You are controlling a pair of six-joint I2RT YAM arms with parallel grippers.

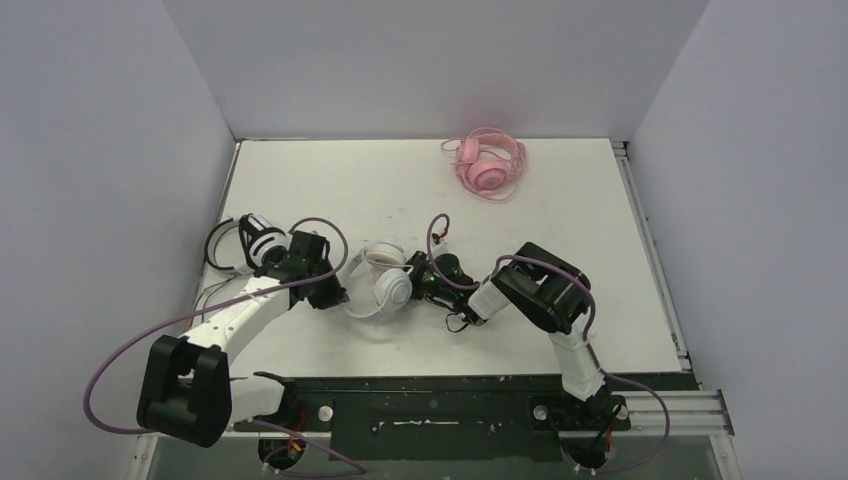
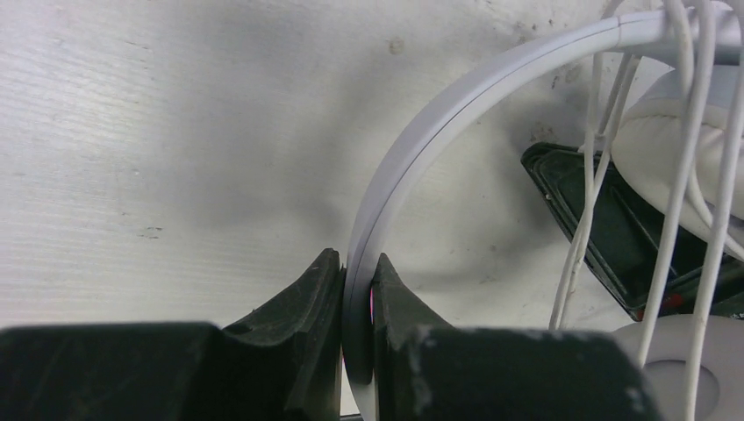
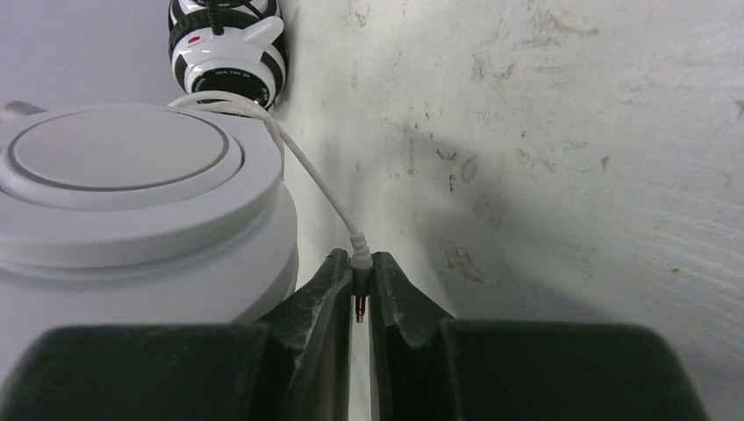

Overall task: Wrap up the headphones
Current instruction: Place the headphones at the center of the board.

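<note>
White headset (image 1: pixel 385 290): band (image 2: pixel 412 140) clamped in L gripper (image 2: pixel 355 267), plug (image 3: pixel 358 247) in R gripper (image 3: pixel 359 265).

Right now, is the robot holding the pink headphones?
No, the pink headphones lie alone at the far side; the left gripper pinches the white headphones by the band, the right gripper their plug.

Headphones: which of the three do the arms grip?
The all-white headphones: the left end effector clamps the headband, the right end effector pinches the cable plug. The black-and-white set and the pink set lie free.
</note>
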